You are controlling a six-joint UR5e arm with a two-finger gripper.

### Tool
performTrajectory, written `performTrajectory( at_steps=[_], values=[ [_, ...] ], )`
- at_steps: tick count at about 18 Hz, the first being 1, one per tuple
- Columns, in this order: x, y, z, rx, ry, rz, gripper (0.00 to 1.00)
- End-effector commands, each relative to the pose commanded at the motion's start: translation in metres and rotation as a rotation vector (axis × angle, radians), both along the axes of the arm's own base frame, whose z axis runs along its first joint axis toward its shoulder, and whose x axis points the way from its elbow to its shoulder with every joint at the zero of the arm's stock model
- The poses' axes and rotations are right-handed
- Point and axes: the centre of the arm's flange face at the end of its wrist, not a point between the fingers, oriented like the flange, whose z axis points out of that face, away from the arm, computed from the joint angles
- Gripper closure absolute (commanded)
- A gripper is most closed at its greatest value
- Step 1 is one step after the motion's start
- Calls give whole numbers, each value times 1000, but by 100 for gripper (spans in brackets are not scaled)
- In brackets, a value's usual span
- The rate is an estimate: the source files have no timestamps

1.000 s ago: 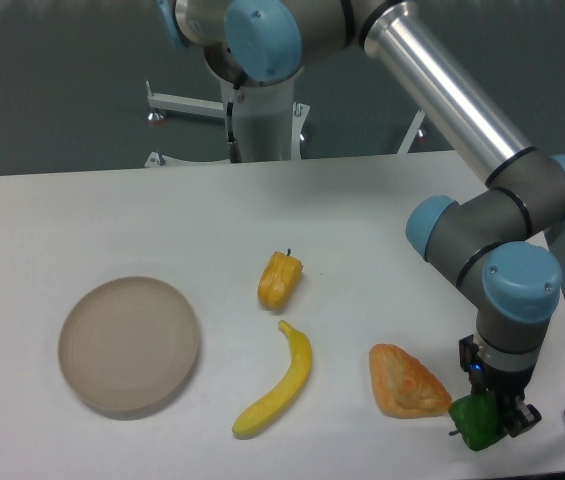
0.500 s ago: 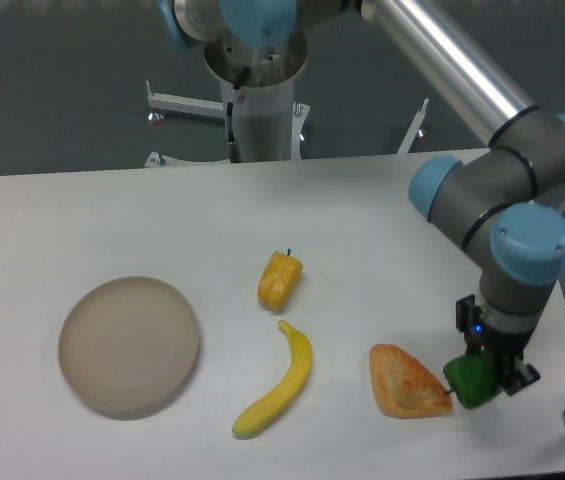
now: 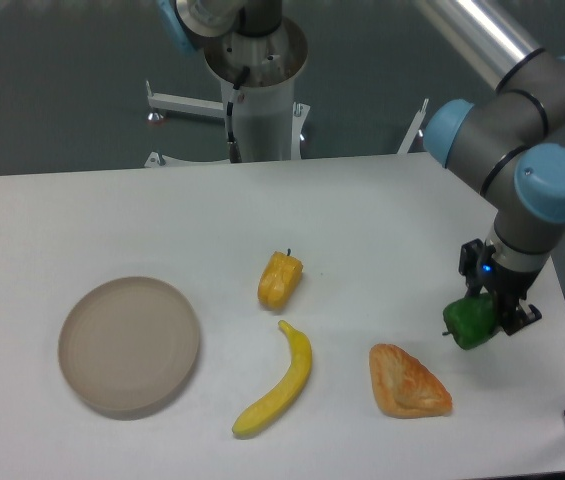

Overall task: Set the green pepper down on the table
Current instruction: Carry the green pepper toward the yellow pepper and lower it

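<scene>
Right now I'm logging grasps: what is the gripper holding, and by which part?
The gripper holds the green pepper, gripped at its right side, above the table.

beige plate [image 3: 129, 345], yellow pepper [image 3: 279, 279], banana [image 3: 279, 381], pastry [image 3: 406, 382]

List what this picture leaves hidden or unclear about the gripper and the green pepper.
Fixed camera:
- Gripper fingertips: hidden behind the green pepper.
- Gap between pepper and table: cannot tell from this angle.
- Arm's upper links: cut off by the top edge.
</scene>
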Motion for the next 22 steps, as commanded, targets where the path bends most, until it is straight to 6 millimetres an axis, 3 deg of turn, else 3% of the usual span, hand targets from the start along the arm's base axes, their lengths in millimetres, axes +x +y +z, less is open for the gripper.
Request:
performTrajectory(
  at_steps=[10, 22],
  values=[
    [19, -43, -21, -23, -34, 27, 53],
    [25, -51, -29, 4, -42, 34, 53]
  ],
)
